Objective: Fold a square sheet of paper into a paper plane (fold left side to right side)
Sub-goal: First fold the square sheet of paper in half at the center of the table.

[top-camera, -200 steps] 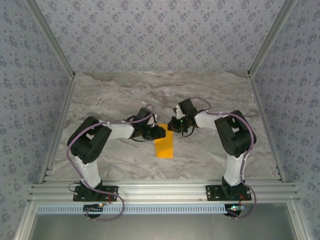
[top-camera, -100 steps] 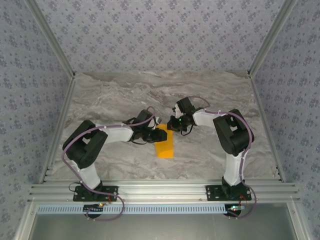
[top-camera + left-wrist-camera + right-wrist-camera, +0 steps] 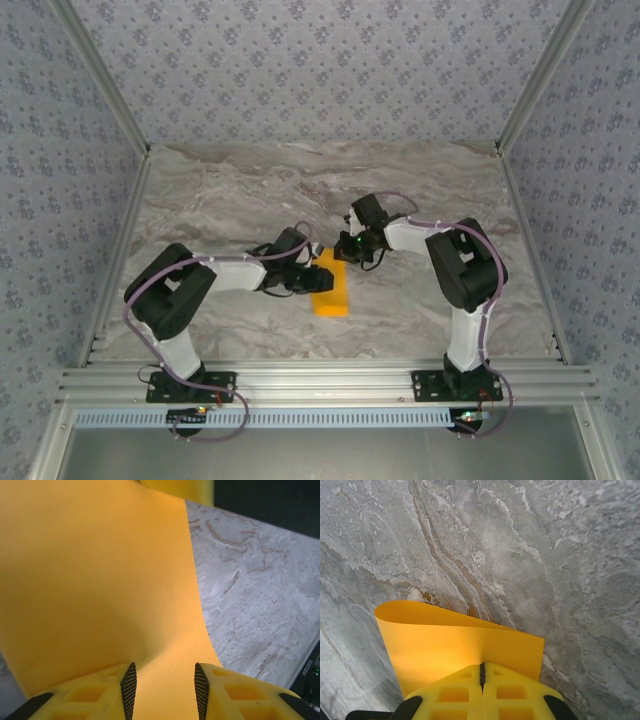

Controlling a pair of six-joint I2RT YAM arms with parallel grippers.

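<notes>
The square sheet of paper [image 3: 333, 292] lies on the marble table as a narrow orange-yellow shape, folded over on itself. In the right wrist view its sheet [image 3: 445, 640] curls in a soft loop at the left, the layers not pressed flat. My right gripper [image 3: 482, 665] is shut, its tips resting on the sheet's far end [image 3: 345, 250]; no paper shows between the pads. My left gripper [image 3: 164, 672] is open, low over the sheet [image 3: 100, 580], a finger on each side of a shallow bulge. From above it sits at the sheet's left edge [image 3: 305, 280].
The grey marble table [image 3: 230, 190] stretches round the sheet, with bare top to the right of it [image 3: 260, 580]. Patterned walls and aluminium rails [image 3: 320, 380] close the workspace. Both arm bases stand at the near edge.
My left gripper has slid toward the near side along the sheet's left edge. The right gripper has stayed at the sheet's far end.
</notes>
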